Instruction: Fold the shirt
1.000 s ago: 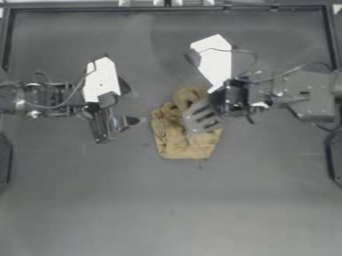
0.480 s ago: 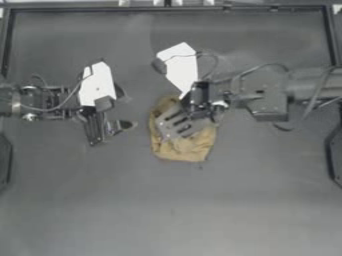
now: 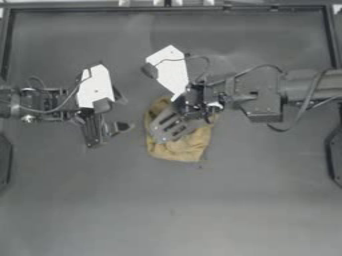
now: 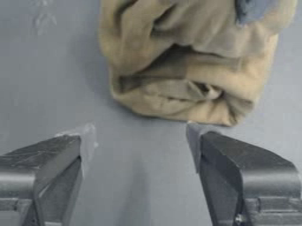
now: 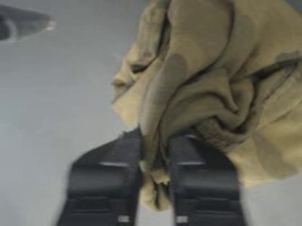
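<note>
Shifted leftward across the tabletop (image 3: 254, 200), the right end effector (image 3: 162, 131) is clamped on the crumpled shirt (image 3: 180, 147), while the left end effector (image 3: 101, 131) is held open just beside it.

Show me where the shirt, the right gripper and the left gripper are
shirt (image 3: 182, 149), top view, bare fabric of its lower edge.
right gripper (image 5: 154, 165), right wrist view, between fingertips pinching a fold.
left gripper (image 4: 138, 145), left wrist view, gap between fingertips.
</note>
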